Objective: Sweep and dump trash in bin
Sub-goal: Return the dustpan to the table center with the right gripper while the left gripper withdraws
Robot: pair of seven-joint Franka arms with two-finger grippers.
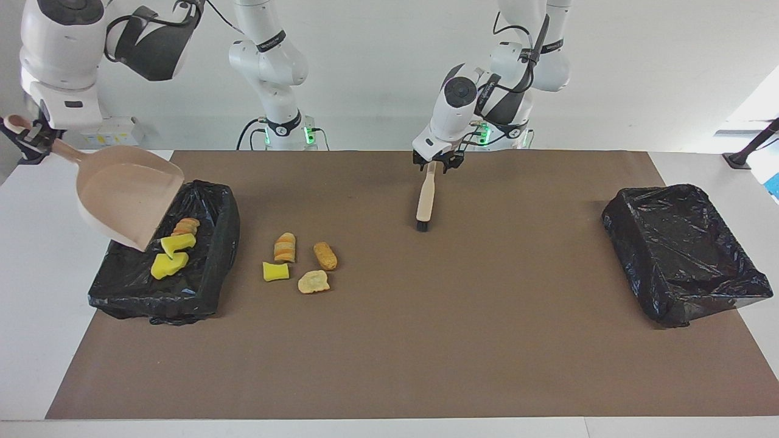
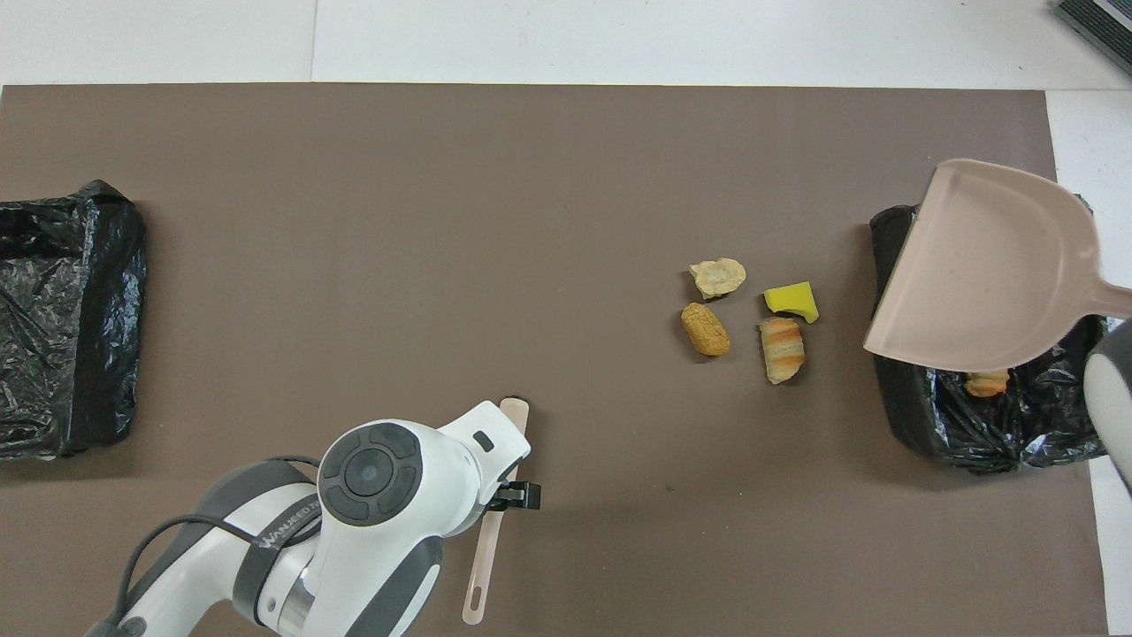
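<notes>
My right gripper (image 1: 31, 137) is shut on the handle of the beige dustpan (image 1: 125, 194) (image 2: 990, 265), which hangs tilted, lip down, over the black-lined bin (image 1: 210, 286) (image 2: 911, 425) at the right arm's end. Two yellow sponge pieces (image 1: 170, 254) and a bread chunk (image 1: 185, 226) (image 2: 986, 383) lie in that bin. Several scraps of trash (image 1: 298, 263) (image 2: 747, 314) lie on the mat beside the bin. The brush (image 1: 426, 201) (image 2: 488, 548) rests on the mat, bristles away from the robots. My left gripper (image 1: 436, 162) is open, its fingers well above the brush handle.
A second black-lined bin (image 1: 684, 255) (image 2: 62, 318) stands at the left arm's end of the table. The brown mat (image 1: 389, 340) covers most of the tabletop, with white table edges around it.
</notes>
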